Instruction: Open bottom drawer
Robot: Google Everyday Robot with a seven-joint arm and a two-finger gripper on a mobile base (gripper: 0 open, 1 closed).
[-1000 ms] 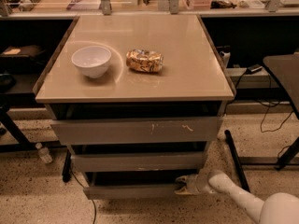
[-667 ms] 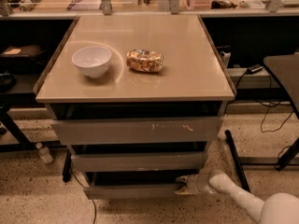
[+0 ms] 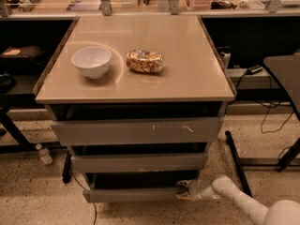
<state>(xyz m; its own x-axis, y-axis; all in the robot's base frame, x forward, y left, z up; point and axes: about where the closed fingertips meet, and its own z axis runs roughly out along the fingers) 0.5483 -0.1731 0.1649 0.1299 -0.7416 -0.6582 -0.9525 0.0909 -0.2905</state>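
The bottom drawer [image 3: 133, 194] is the narrowest grey front, lowest of three under the tan table top [image 3: 187, 78]. It stands pulled out a little, with a dark gap above its front. My gripper [image 3: 183, 191] is at the drawer's right end, low near the floor, on the end of my white arm [image 3: 234, 198] that comes in from the lower right. The middle drawer [image 3: 138, 162] and the wide scratched top drawer [image 3: 136, 131] stand above it.
A white bowl [image 3: 92, 61] and a crumpled snack bag [image 3: 145, 62] lie on the table top. A small bottle [image 3: 44, 154] stands on the floor at left. Black table legs [image 3: 236, 163] and cables are at right. A shelf bench runs along the back.
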